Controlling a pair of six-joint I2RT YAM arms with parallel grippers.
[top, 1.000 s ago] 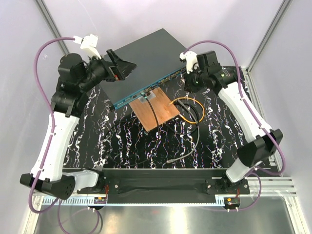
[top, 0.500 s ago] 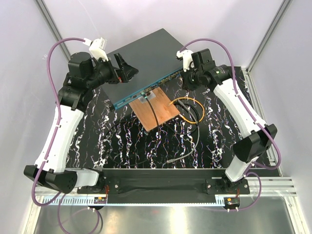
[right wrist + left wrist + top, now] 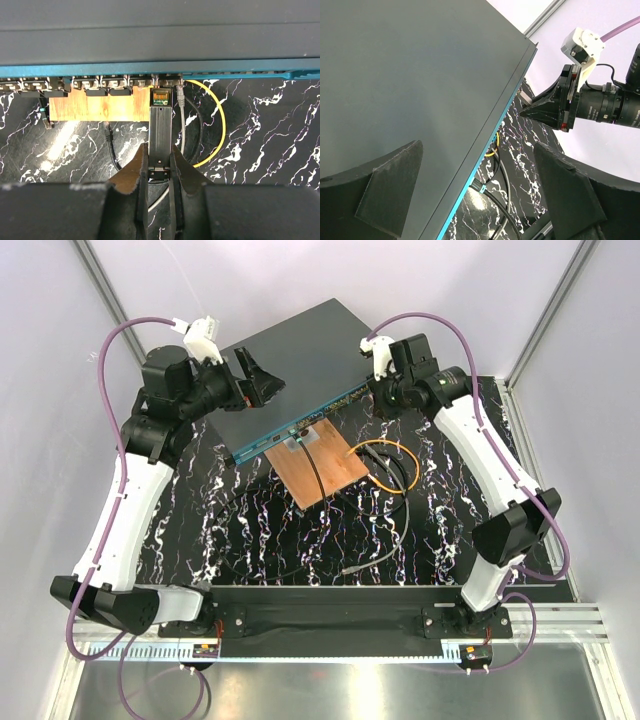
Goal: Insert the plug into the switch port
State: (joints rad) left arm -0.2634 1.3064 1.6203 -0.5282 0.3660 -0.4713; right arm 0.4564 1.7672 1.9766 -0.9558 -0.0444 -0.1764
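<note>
The switch [image 3: 300,358] is a flat dark blue-grey box lying at an angle at the back, its teal-edged front face [image 3: 150,69] holding a row of small sockets. My right gripper [image 3: 160,150] is shut on a long dark plug [image 3: 161,125]. The plug's tip [image 3: 160,96] is just short of the socket row, pointing at it. In the top view my right gripper [image 3: 373,397] is at the switch's front right end. My left gripper [image 3: 255,380] is open and empty over the switch's left top, with its fingers [image 3: 390,192] behind the teal edge.
A brown wooden board [image 3: 322,462] lies against the switch front. A yellow cable loop [image 3: 385,465] and dark cables lie right of it. A grey cable [image 3: 378,558] ends loose on the marbled mat. A black cable [image 3: 481,189] is plugged into the switch front.
My left arm has moved down a little over the switch. My right gripper has moved left with the plug, closer to the switch's front face.
</note>
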